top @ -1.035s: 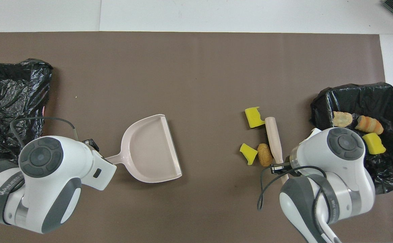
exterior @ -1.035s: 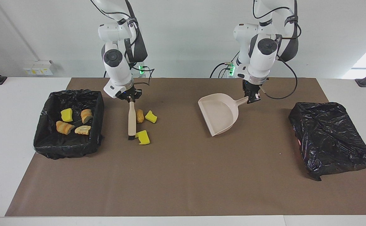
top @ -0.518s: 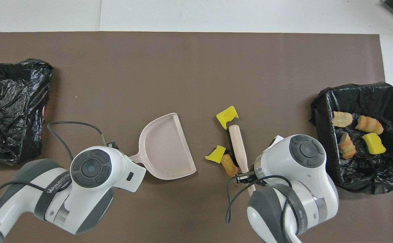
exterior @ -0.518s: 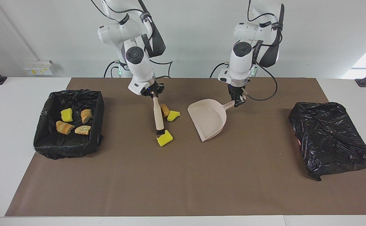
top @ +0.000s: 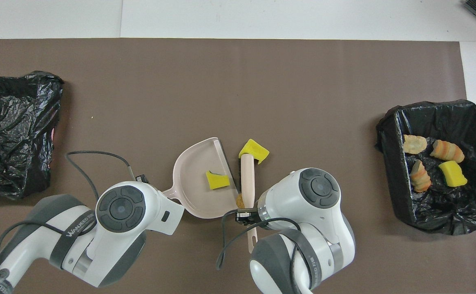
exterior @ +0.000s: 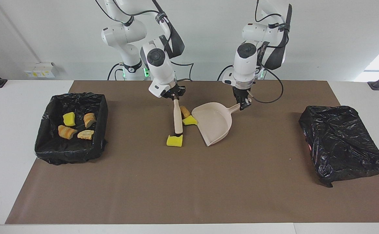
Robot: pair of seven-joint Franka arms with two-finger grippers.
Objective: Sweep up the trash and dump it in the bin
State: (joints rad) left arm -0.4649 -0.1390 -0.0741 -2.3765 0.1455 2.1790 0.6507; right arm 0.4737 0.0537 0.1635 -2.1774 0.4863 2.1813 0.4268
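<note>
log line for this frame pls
left gripper: shut on dustpan handle | right gripper: shut on brush | one yellow chunk in pan | bread lump at pan lip

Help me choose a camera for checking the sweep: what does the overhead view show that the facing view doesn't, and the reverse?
Overhead only: one yellow chunk plainly lies inside the dustpan. Both, but side-on in facing: the right claw shut on the brush handle and the left claw shut on the dustpan's handle. Both: a second yellow chunk at the brush head, a brown lump beside the handle, and the lined bin holding four pieces.
</note>
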